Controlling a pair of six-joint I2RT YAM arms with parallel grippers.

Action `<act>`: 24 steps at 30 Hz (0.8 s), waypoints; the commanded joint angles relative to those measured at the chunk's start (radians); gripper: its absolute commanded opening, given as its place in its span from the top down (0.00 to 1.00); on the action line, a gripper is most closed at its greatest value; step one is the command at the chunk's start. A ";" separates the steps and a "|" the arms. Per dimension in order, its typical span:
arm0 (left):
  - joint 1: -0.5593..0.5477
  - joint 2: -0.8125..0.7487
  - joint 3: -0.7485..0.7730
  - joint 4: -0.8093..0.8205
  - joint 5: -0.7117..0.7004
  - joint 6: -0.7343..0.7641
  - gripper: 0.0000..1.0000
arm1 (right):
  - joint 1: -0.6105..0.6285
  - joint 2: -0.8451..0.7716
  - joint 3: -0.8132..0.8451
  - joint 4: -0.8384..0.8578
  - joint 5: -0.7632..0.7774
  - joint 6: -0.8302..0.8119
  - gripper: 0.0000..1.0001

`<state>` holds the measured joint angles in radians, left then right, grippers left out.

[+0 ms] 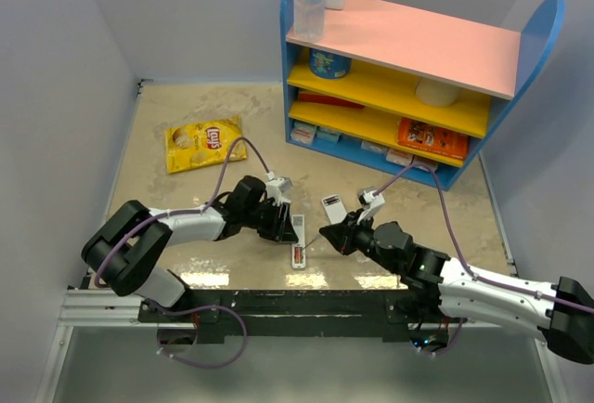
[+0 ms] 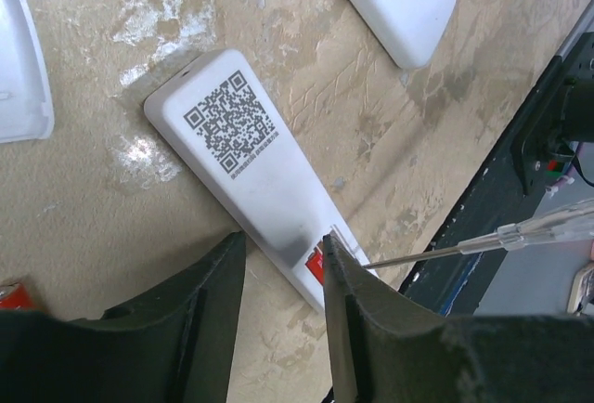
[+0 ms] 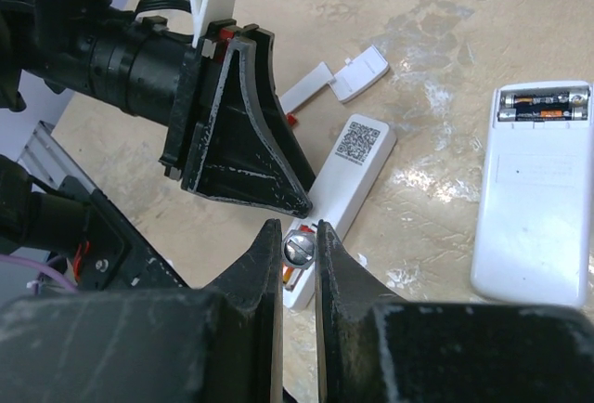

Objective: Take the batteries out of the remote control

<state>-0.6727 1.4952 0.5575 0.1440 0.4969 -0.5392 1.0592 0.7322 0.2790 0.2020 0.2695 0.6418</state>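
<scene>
The right gripper (image 3: 299,234) is clamped on the butt of a thin screwdriver (image 2: 538,228), its tip at the open slot of the remote control (image 2: 241,143), which lies face-down on the table (image 2: 93,236). A red sliver of the batteries (image 2: 316,264) shows there (mostly hidden). The left gripper (image 2: 283,236) straddles that end; whether it pinches is unclear.

Yellow chip bag (image 1: 204,143), blue shelf unit (image 1: 427,45), wide white device (image 3: 534,217), small white cover piece (image 3: 360,72), clear-handled screwdriver (image 2: 543,227).
</scene>
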 commanded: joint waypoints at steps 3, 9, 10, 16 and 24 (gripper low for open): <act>0.004 0.027 -0.019 0.078 0.037 -0.033 0.59 | -0.001 0.004 -0.024 0.088 0.011 -0.030 1.00; 0.004 0.039 -0.024 0.091 0.042 -0.048 0.63 | -0.001 0.024 -0.061 0.140 0.016 -0.027 1.00; 0.002 0.042 -0.025 0.092 0.040 -0.056 0.63 | -0.001 0.027 -0.066 0.149 0.016 -0.025 1.00; 0.002 0.053 -0.039 0.109 0.039 -0.073 0.66 | -0.001 0.029 -0.101 0.188 0.033 -0.027 1.00; 0.002 0.054 -0.071 0.135 0.032 -0.105 0.69 | -0.001 -0.033 -0.176 0.223 0.080 0.019 1.00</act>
<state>-0.6659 1.5360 0.5117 0.2382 0.5327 -0.6247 1.0595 0.7429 0.1474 0.3866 0.2867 0.6437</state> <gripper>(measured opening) 0.329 0.128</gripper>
